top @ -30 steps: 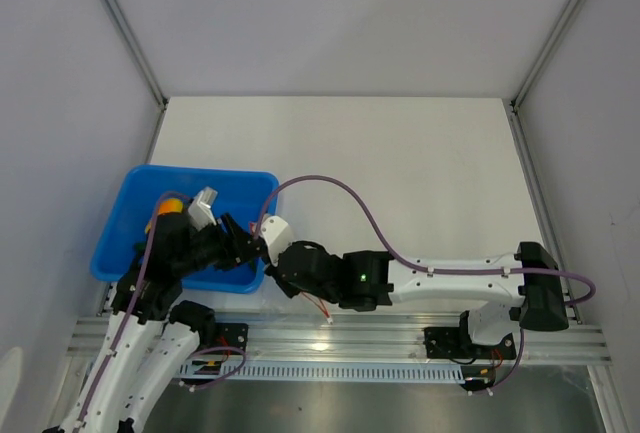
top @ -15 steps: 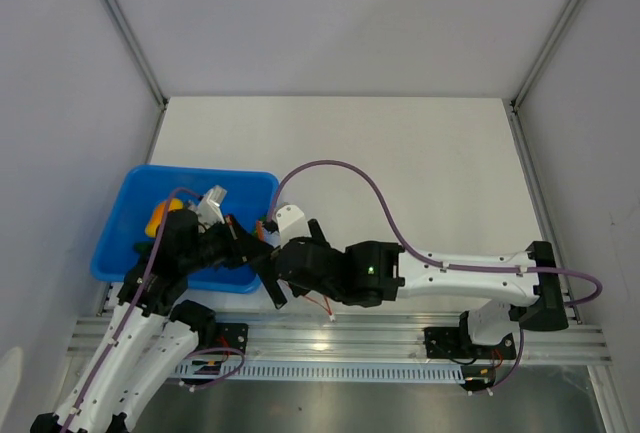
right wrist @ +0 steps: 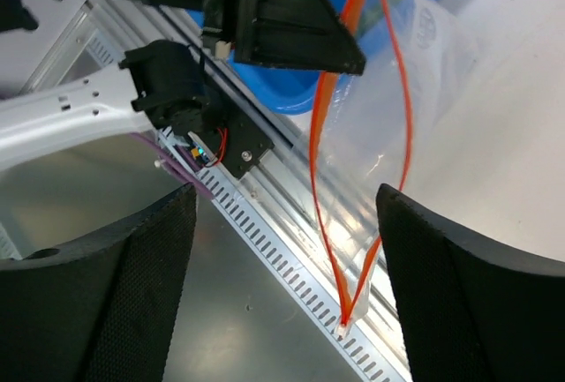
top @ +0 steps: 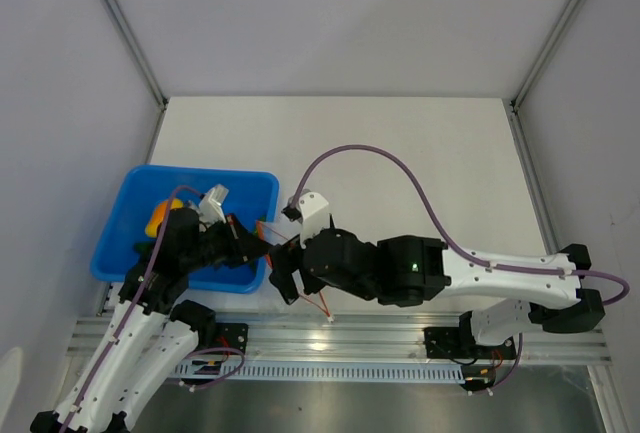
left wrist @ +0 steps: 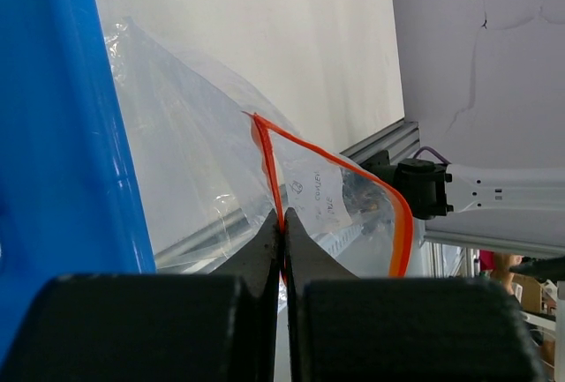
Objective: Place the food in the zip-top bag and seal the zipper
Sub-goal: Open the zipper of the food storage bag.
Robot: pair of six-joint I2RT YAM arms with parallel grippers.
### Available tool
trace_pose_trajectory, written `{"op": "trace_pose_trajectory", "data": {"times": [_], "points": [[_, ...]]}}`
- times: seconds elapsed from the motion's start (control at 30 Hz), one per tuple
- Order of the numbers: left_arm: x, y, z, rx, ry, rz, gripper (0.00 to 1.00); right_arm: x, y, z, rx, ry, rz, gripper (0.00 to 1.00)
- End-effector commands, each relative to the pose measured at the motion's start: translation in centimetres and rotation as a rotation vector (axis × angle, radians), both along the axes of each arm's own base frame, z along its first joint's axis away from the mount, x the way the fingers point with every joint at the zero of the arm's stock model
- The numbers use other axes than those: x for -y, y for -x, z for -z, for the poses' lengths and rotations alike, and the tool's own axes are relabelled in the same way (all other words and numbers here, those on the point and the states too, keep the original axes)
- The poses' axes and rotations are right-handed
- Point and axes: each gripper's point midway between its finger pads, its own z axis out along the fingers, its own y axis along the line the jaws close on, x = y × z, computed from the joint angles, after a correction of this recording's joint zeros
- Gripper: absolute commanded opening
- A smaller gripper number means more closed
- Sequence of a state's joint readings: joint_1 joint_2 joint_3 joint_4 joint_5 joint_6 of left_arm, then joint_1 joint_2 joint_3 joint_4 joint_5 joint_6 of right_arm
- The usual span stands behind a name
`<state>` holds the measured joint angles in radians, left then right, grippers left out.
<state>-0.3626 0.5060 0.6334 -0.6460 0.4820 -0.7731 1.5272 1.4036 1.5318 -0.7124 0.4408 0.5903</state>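
Observation:
The clear zip-top bag (left wrist: pixel 185 153) hangs in the air beside the blue tray. Its mouth stands open as a loop of orange-red zipper (right wrist: pixel 408 117). My left gripper (left wrist: pixel 282 221) is shut on one lip of the zipper (left wrist: pixel 265 157), at the tray's near right corner (top: pixel 262 245). Just right of it, my right gripper (right wrist: pixel 287 201) stands open. The zipper's lower end hangs between its fingers (right wrist: pixel 159 250) without touching them. A yellow-orange piece of food (top: pixel 157 219) lies in the tray behind the left arm. The rest of the food is hidden.
The blue tray (top: pixel 125 208) sits at the table's near left corner, and its wall (left wrist: pixel 71 135) fills the left of the left wrist view. A slotted aluminium rail (right wrist: pixel 291 267) runs along the table's near edge below the bag. A purple cable (top: pixel 390 158) arcs above the right arm.
The left gripper has shut on the zipper lip. The right gripper has opened, let go of the bag and drawn back to the right as its arm swung out.

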Motion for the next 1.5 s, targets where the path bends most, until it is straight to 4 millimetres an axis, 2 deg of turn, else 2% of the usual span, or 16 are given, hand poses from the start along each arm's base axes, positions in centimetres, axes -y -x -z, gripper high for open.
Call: {"op": "trace_pose_trajectory", "data": {"times": [0.0,0.07,0.33,0.43,0.47,0.53,0.6,0.8,0.87,0.9,0.93,1.0,1.17,1.27,1.4,1.47], "points": [[0.5,0.0,-0.4,0.047,0.004,0.045,0.01,1.0,-2.2,-0.7,0.005,0.004,0.1,0.82],[0.5,0.1,-0.6,0.053,0.006,0.049,0.01,1.3,-2.8,0.0,0.008,0.032,0.127,0.75],[1.0,0.7,-1.2,0.069,0.038,0.091,0.01,1.7,-5.1,4.1,0.011,0.178,0.2,0.72],[1.2,1.0,-1.3,0.074,0.053,0.109,0.01,1.4,-5.6,5.5,0.003,0.216,0.197,0.65],[1.4,1.1,-1.7,0.083,0.07,0.126,0.01,1.4,-5.8,6.0,0.004,0.232,0.202,0.55],[1.7,1.3,-1.8,0.086,0.086,0.145,0.01,1.7,-6.1,7.0,0.005,0.272,0.22,0.47],[2.0,1.5,-2.2,0.095,0.103,0.169,0.01,2.0,-6.3,7.3,0.0,0.289,0.236,0.32],[2.6,2.0,-3.6,0.125,0.139,0.228,0.01,3.6,-6.2,8.6,-0.025,0.304,0.266,0.22],[3.0,2.2,-4.7,0.157,0.171,0.26,0.01,4.4,-6.4,8.9,-0.028,0.314,0.273,0.09],[3.1,2.1,-4.9,0.165,0.18,0.271,0.01,4.9,-6.6,8.8,-0.025,0.319,0.287,0.01],[3.5,2.1,-5.2,0.176,0.194,0.295,0.01,5.6,-7.4,8.6,-0.021,0.322,0.316,0.0],[3.6,1.8,-5.4,0.186,0.193,0.309,0.01,7.2,-8.6,7.5,0.014,0.322,0.359,0.0],[4.0,-0.7,-4.1,0.143,0.126,0.285,0.01,10.7,-12.3,4.5,0.052,0.287,0.445,0.0],[4.7,-1.3,-3.2,0.074,0.134,0.309,0.01,11.9,-13.4,3.9,0.039,0.265,0.434,0.0],[5.1,-1.5,-1.7,-0.061,0.103,0.301,0.0,12.7,-14.4,4.2,0.027,0.344,0.428,0.0],[5.3,-1.8,-2.4,-0.087,0.109,0.286,0.01,12.7,-14.6,3.3,0.042,0.364,0.412,0.0]]}}
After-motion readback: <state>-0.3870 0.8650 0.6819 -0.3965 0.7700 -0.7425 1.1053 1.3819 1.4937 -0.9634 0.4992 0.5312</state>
